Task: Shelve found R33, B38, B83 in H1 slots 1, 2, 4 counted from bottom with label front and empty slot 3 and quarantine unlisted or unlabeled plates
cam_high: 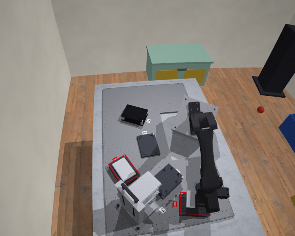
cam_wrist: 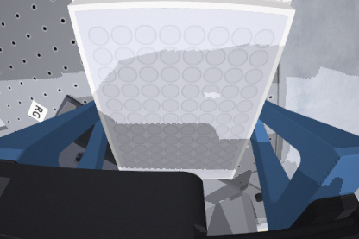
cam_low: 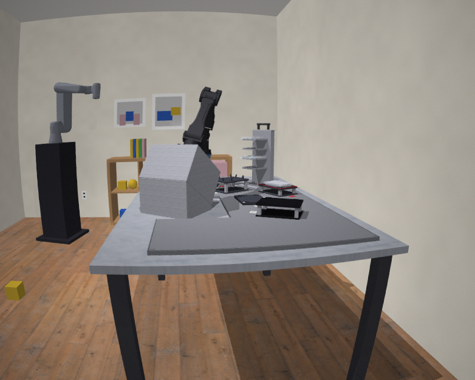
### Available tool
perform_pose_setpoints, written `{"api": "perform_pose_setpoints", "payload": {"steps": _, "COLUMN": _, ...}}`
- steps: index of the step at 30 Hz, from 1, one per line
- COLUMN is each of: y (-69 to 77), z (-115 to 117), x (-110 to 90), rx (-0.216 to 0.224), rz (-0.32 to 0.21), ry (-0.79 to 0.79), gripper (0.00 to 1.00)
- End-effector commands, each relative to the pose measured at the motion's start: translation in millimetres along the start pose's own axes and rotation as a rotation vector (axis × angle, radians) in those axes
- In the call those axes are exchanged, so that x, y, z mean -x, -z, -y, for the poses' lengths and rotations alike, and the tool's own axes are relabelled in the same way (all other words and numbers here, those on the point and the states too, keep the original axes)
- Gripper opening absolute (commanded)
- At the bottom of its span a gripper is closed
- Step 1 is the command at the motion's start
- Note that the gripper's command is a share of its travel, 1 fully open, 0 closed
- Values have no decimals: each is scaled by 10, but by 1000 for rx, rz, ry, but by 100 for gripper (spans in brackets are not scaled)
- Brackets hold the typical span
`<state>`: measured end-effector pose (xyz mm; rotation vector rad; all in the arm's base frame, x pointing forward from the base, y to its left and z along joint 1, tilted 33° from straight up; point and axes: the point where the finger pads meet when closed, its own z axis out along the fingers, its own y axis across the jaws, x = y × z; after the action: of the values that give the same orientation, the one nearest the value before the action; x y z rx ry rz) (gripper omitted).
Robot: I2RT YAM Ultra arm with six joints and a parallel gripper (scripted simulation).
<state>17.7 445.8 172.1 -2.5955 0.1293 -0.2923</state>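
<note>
While a white plate point(cam_high: 124, 168) lies flat in the red-framed quarantine nest point(cam_high: 111, 170) at the left of the bench point(cam_high: 98, 126), the plate hotel H1 point(cam_high: 127, 203) stands just beside it with plates on its shelves. Further right sits the dark regrip nest point(cam_high: 168, 179). At the far right, the jaws of the gripper point(cam_wrist: 179, 123) are clamped on the long sides of a 96-well plate point(cam_wrist: 179, 69), held steeply tilted above the second red-framed nest point(cam_high: 193, 214). Its label cannot be read.

Green cabinet point(cam_high: 178, 59), red ball point(cam_high: 260, 109).
</note>
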Motion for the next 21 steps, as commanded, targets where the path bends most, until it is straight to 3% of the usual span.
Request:
{"api": "perform_pose_setpoints", "payload": {"steps": 1, "y": 141, "z": 82, "x": -52, "rx": -44, "rz": 13, "ry": -14, "gripper": 86}}
{"api": "perform_pose_setpoints", "payload": {"steps": 9, "y": 72, "z": 25, "x": -13, "rx": -31, "rz": 15, "ry": -4, "gripper": 86}}
{"api": "perform_pose_setpoints", "payload": {"steps": 11, "y": 94, "z": 92, "x": -26, "rx": -50, "rz": 16, "ry": -11, "gripper": 86}}
{"api": "perform_pose_setpoints", "payload": {"steps": 21, "y": -124, "z": -24, "x": -4, "rx": -5, "rz": 11, "ry": -1, "gripper": 86}}
